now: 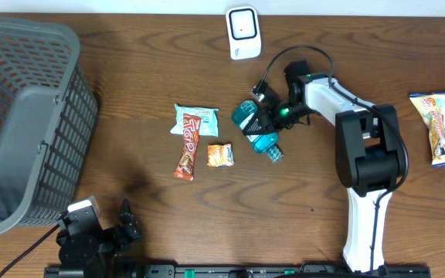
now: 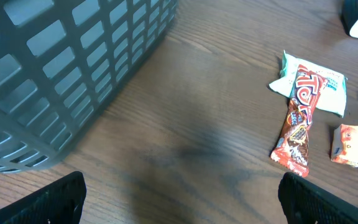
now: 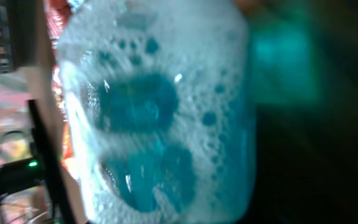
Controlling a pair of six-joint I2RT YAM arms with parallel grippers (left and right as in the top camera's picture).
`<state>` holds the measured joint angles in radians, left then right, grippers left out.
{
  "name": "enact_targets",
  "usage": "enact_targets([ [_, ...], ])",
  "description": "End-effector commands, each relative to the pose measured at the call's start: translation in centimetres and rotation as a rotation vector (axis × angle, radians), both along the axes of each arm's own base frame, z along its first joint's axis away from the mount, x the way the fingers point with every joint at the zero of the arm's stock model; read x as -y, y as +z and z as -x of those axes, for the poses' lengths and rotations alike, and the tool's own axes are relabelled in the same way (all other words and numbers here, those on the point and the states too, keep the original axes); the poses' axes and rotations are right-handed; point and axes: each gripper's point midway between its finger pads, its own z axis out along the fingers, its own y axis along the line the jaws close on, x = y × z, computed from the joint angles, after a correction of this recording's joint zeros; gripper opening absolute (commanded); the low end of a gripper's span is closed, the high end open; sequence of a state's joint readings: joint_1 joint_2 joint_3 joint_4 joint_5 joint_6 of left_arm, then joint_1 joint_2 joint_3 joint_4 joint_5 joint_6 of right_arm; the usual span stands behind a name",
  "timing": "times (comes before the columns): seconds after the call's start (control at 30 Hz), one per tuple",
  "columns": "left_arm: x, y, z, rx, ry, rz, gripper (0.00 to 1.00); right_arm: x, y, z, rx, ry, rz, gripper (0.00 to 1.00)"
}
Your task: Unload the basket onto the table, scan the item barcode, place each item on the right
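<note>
Beyond the left gripper [image 2: 182, 180], whose fingers [image 2: 61, 199] stand fully apart and empty over bare table [image 1: 130, 62], the grey basket [image 1: 22, 116] fills the far-left field; it probably waits to receive goods once they are scanned. The right gripper [image 1: 265, 120] appears clamped across the body of the bottle [image 1: 255, 131], the item in hand for the task. The fingers themselves are not distinguishable in the right wrist view, where the bottle [image 3: 154, 112] crowds the lens, its blue liquid foamed. The bottle lies slanted in the grip, cap [image 1: 275, 154] pointing away from the scanner; whether it is clear of the table cannot be told. A grip on the body would let the wrist turn the label, though no barcode is visible. Well to the right of the right fingers lies a yellow snack bag [image 1: 443, 127], apart from the rest. Ahead of those fingers, near the table's far edge, stands the white scanner [image 1: 243, 32], well apart from the bottle, so presentation of the code seems not yet begun. Left of the clamped bottle, between the two grippers, lie a pale blue packet [image 1: 196, 120], a red candy bar [image 1: 188, 154] overlapping its lower edge, and a small orange packet [image 1: 220, 155] just beside the bar, all untouched.
</note>
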<state>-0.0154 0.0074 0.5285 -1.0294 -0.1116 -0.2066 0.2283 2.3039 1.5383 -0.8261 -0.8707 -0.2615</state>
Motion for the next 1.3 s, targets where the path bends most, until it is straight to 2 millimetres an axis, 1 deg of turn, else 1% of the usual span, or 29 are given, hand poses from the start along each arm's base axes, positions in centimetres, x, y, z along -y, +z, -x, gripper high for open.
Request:
enact_targets([
  [0.0, -0.1, -0.2, 0.0, -0.003, 0.005, -0.004, 0.99, 5.2, -10.0, 3.8, -0.112, 0.051, 0.393, 0.21],
  [0.07, -0.1, -0.1, 0.0, -0.003, 0.005, -0.004, 0.99, 5.7, -9.7, 3.0, -0.103, 0.033, 0.445, 0.19],
  [0.2, -0.1, -0.2, 0.0, -0.003, 0.006, -0.004, 0.99, 7.4, -8.3, 1.1, -0.042, -0.001, 0.575, 0.19],
  [0.33, -0.1, -0.2, 0.0, -0.003, 0.005, -0.004, 0.99, 8.7, -5.8, -0.6, 0.055, -0.036, 0.691, 0.2],
  [0.4, -0.1, -0.2, 0.0, -0.003, 0.005, -0.004, 0.99, 8.9, -4.2, -1.4, 0.1, -0.063, 0.726, 0.2],
  [0.47, -0.1, -0.1, 0.0, -0.003, 0.005, -0.004, 0.99, 8.7, -3.2, -1.9, 0.142, -0.067, 0.738, 0.21],
  [0.5, -0.1, -0.1, 0.0, -0.003, 0.005, -0.004, 0.99, 8.8, -3.0, -2.1, 0.156, -0.073, 0.754, 0.21],
  [0.6, -0.1, -0.2, 0.0, -0.003, 0.005, -0.004, 0.99, 10.0, -3.2, -2.7, 0.183, -0.115, 0.863, 0.21],
  [0.63, -0.1, -0.2, 0.0, -0.003, 0.005, -0.004, 0.99, 10.1, -3.3, -2.7, 0.184, -0.119, 0.878, 0.21],
  [0.73, -0.1, -0.1, 0.0, -0.003, 0.005, -0.004, 0.99, 9.6, -3.5, -2.5, 0.188, -0.107, 0.877, 0.24],
  [0.9, -0.1, -0.2, 0.0, -0.003, 0.005, -0.004, 0.99, 8.7, -3.5, -2.4, 0.202, -0.09, 0.872, 0.34],
  [1.07, -0.1, -0.2, 0.0, -0.003, 0.005, -0.004, 0.99, 8.3, -3.2, -2.4, 0.181, -0.145, 0.87, 0.39],
  [1.1, -0.1, -0.1, 0.0, -0.003, 0.005, -0.004, 0.99, 8.2, -3.1, -2.4, 0.18, -0.146, 0.863, 0.43],
  [1.13, -0.1, -0.1, 0.0, -0.003, 0.005, -0.004, 0.99, 8.2, -3.0, -2.4, 0.18, -0.15, 0.863, 0.52],
  [1.27, -0.1, -0.2, 0.0, -0.003, 0.005, -0.004, 0.99, 8.2, -2.7, -2.4, 0.183, -0.155, 0.861, 0.66],
])
